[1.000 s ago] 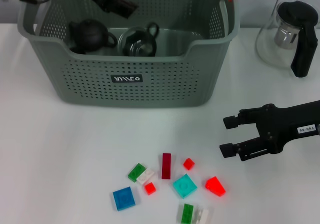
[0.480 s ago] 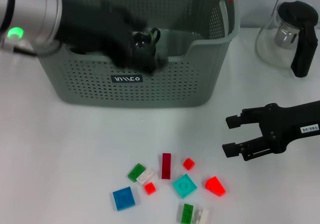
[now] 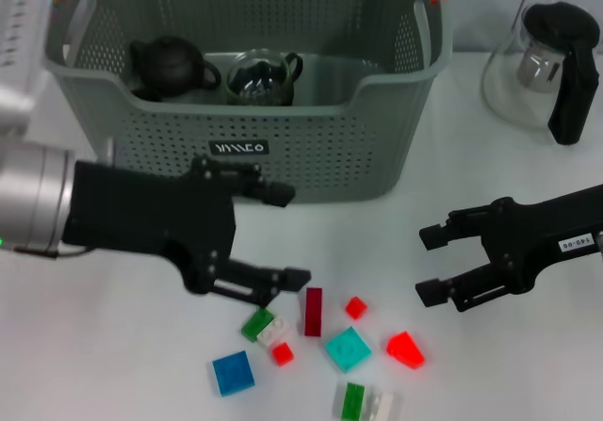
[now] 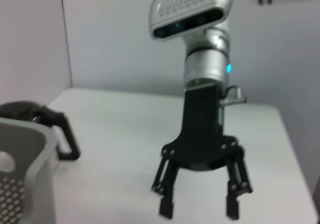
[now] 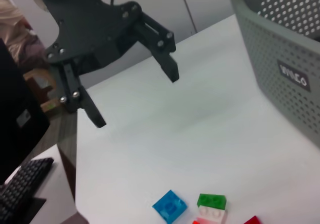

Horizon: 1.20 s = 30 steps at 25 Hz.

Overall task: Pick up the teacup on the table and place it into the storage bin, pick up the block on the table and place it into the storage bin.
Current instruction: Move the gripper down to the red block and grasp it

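- The left gripper [image 3: 287, 234] is held well above the white table [image 3: 113, 346], in front of the storage bin [image 3: 311, 148]; its fingers are spread wide and nothing is gripped between them.
- The storage bin is set at the far side of the table, its long axis running left to right and its open top facing up; a black label [image 3: 239, 147] is fixed on the near wall.
- Inside the bin, a dark teapot [image 3: 170, 66] is seen on the left and a glass teacup [image 3: 260, 77] just beside it, handle turned to the right.
- Small blocks are scattered on the table in front of the bin: a blue square [image 3: 233, 373], a green one [image 3: 257, 324], a dark red bar [image 3: 313, 311] lying with its long axis pointing away from the robot, a teal square [image 3: 349, 349] and a red wedge [image 3: 406, 349].
- The right gripper [image 3: 429, 264] is held above the table to the right of the blocks, fingers parted and empty, pointing left.
- A glass kettle [image 3: 546, 68] with a black handle is placed at the far right.
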{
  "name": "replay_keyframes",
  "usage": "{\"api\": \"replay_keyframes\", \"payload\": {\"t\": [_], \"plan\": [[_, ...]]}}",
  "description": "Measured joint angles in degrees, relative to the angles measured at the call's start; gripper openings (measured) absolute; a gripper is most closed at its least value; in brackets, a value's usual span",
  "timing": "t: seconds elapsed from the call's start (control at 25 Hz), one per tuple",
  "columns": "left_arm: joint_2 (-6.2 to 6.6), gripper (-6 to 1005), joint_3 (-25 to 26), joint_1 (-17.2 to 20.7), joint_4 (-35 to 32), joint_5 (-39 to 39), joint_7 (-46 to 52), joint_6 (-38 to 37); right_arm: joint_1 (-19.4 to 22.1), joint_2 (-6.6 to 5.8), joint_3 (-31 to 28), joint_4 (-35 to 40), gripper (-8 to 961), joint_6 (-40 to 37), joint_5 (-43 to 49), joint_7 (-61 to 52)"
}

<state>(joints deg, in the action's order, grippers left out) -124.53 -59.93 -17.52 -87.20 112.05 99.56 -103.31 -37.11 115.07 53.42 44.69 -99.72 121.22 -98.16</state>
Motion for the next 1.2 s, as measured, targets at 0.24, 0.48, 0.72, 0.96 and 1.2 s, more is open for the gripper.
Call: {"api": "replay_keyframes", "payload": {"t": [0.24,0.48,0.72,0.96,1.2], "plan": [[0.32,860,5.7,-0.5,12.3,-3.4,-12.2,-2.7,-3.0,-0.07,0.0,0.7,913,-1.8,4.8,-1.0],[0.15,860,6.2,-0.7,17.9,-3.0,-20.7,-1.1,-6.0,-0.07,0.1,3.1,912,-2.7,10.8,-1.0],[0.39,860,5.6,-1.7,19.9,0.2,-20.4,0.0,-9.4,1.16,4.2,5.5,912,-3.2,15.4,-1.1],[0.43,860,6.0,-1.5,20.3,0.3,-18.3,-0.8,-12.6,2.93,10.1,7.9,912,-3.5,20.9,-2.9],[0.49,861,6.7,-1.4,21.8,0.2,-15.9,-1.7,-15.1,4.75,15.9,9.3,912,-3.9,25.0,-3.1]]}}
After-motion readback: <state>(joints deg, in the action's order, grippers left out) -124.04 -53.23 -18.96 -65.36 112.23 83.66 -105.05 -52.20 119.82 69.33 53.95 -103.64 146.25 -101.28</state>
